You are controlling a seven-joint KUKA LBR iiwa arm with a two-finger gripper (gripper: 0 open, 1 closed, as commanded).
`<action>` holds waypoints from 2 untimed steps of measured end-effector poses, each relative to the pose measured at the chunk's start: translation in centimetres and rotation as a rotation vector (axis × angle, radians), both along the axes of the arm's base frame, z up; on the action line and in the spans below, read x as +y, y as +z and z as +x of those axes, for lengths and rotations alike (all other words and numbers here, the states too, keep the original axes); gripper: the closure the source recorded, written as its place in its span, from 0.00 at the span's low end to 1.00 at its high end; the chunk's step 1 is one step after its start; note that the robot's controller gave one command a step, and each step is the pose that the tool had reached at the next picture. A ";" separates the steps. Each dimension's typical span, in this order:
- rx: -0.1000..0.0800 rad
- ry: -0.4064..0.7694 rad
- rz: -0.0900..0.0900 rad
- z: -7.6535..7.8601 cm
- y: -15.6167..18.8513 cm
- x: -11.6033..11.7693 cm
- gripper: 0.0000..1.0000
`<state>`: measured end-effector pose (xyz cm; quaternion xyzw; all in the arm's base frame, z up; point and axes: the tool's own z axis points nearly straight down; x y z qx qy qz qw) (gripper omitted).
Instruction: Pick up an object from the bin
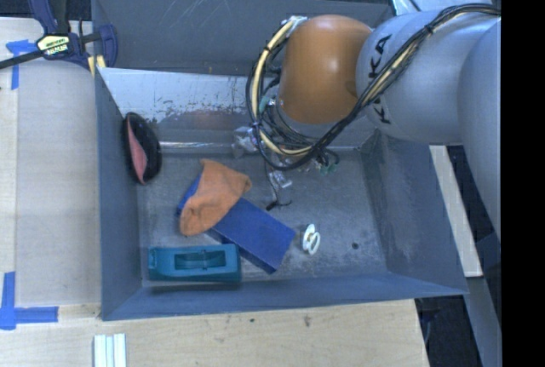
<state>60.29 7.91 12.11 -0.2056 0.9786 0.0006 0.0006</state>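
1. Orange cloth (213, 197) — it lies bunched up near the middle of the bin (409, 212), at 9 o'clock from the gripper (275, 193).
2. The gripper points straight down over bare floor, likely so it can drop onto something. I cannot tell if it is open or closed.
3. At 6 o'clock lies a flat blue pad (255, 236), touching the cloth.
4. Farther out — a small white ring (310, 239) at 5 o'clock and a teal box (194, 263) at 7 o'clock.

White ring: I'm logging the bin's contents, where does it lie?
In the camera view the white ring lies on the bin floor, lower middle, just right of the blue pad.
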 end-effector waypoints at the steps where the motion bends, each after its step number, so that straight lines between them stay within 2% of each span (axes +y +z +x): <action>1: -0.001 -0.002 -0.001 0.0 0.1 -0.1 0.00; 2: -0.004 0.049 -0.001 0.2 -3.8 2.3 0.00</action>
